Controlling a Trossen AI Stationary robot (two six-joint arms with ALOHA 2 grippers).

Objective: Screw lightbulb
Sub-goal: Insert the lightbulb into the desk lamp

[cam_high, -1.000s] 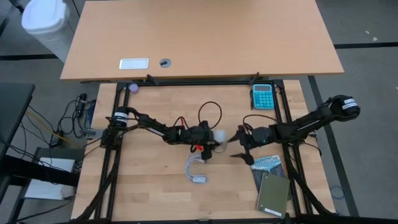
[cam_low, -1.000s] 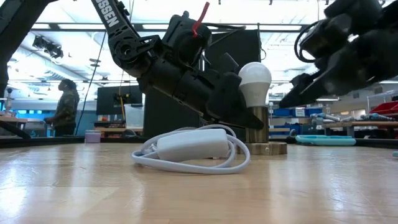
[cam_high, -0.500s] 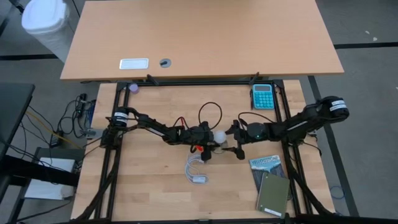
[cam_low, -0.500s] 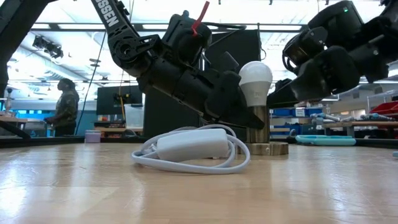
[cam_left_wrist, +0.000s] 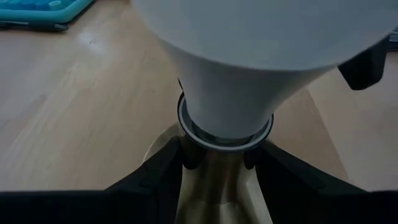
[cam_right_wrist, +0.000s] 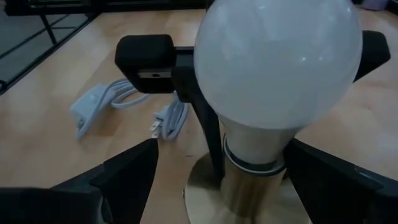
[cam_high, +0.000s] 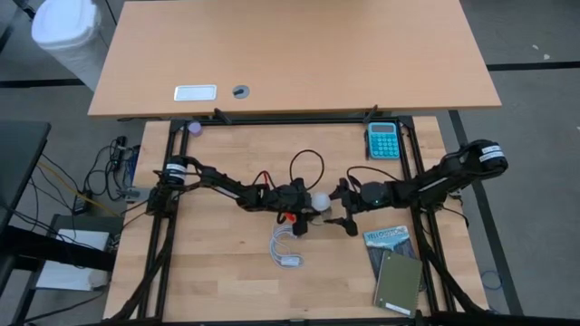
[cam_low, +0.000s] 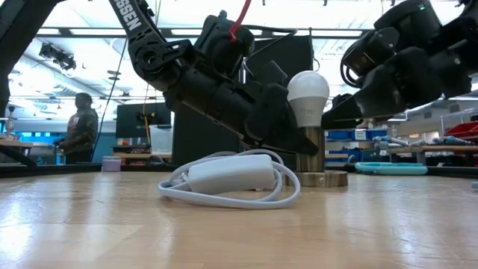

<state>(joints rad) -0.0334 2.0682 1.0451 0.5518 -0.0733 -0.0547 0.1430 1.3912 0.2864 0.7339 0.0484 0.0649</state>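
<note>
Overhead, table-level and two close wrist views share the lightbulb [cam_low: 308, 88].

Two slim black robot arms built of jointed tubular segments. The left arm [cam_high: 217, 184] has a white band near its base, white block lettering along one link, loose black cable loops and a short red wire at its wrist. The right arm [cam_high: 435, 179] has a white band at its rounded elbow. Both end in matte black angular fingers [cam_right_wrist: 127, 174].
</note>
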